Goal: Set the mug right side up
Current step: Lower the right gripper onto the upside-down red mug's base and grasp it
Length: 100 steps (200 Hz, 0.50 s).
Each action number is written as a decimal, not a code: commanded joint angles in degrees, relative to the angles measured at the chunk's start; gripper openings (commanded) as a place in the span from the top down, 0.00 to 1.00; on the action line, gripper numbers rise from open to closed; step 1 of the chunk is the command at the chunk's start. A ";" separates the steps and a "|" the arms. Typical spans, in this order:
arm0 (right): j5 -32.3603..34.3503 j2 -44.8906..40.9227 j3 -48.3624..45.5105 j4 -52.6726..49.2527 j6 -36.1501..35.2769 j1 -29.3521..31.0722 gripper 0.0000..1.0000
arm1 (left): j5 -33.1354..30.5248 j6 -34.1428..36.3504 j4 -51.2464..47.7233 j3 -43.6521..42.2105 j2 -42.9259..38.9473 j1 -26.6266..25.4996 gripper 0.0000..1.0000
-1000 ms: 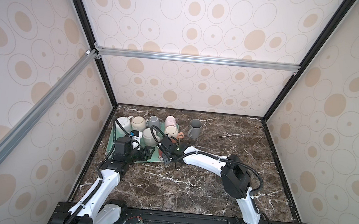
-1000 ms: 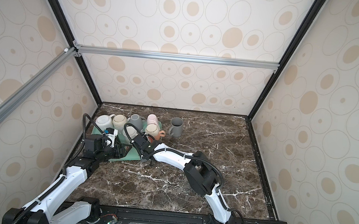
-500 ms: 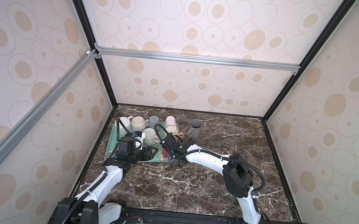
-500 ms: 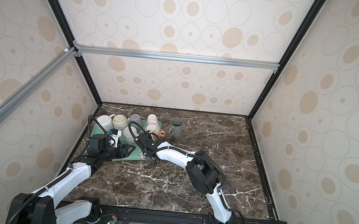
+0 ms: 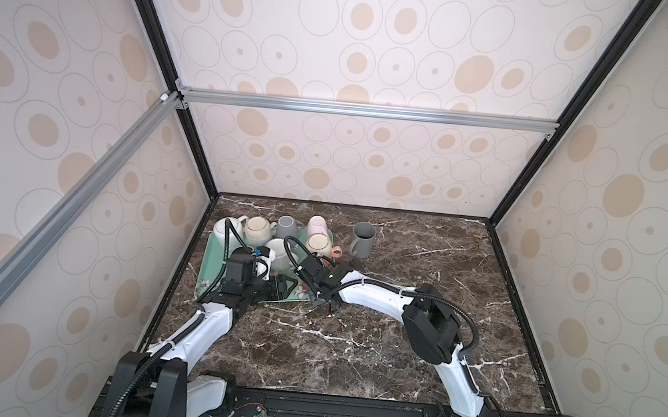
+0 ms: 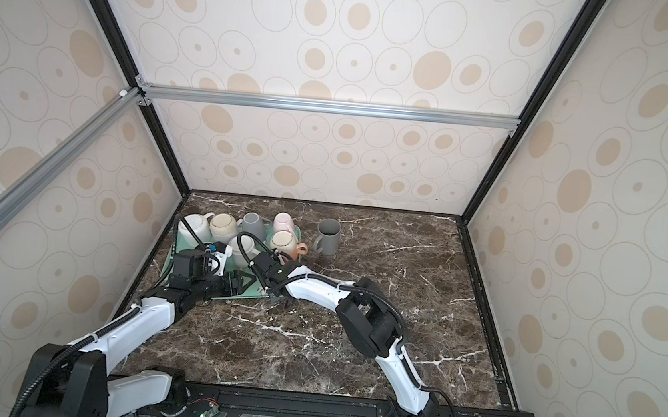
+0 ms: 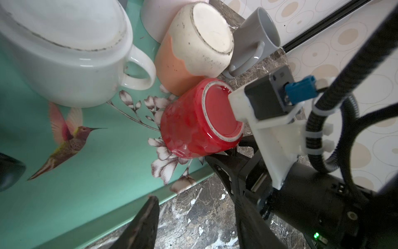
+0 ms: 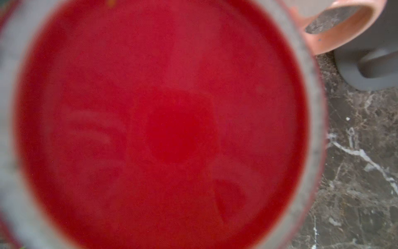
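The red mug sits base up on the green tray, at its near right corner just inside the raised lip, so the tabletop begins right beside it. On the far side it is hemmed in: a peach mug, also base up, stands close against it, and a white mug with its handle turned its way is near; whether any of these touch I cannot tell. The right hand hangs at the tray's corner, its dark fingers low at the red mug's side by the lip and its wrist close over the base; whether the jaws are clamped on the mug or merely beside it cannot be told. The left hand hangs over the tray's bare near part, jaws spread wide apart, holding nothing. A grey mug stands upright off the tray, alone on the tabletop, and to its right and front open dark veined marble runs out to the walls, panels patterned with beige ovals on three sides. On the tray's far half other mugs crowd together. In both top views the right arm hides the red mug almost wholly; in the right wrist view its base fills the picture, blurred
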 commanded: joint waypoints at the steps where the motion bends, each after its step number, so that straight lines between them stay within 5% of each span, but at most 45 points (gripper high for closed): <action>1: -0.96 1.51 1.72 -0.14 -0.77 -0.15 0.74 | 0.64 -0.09 1.90 2.45 0.22 -0.39 0.43; 55: 0.16 -1.25 1.48 0.30 -6.04 -0.17 1.00 | -2.64 -4.04 7.83 -1.55 -2.53 -0.39 0.43; 100: 0.43 -4.58 -1.14 2.86 -7.21 -0.15 1.00 | -5.53 -3.33 6.62 -2.35 -6.35 -0.48 0.43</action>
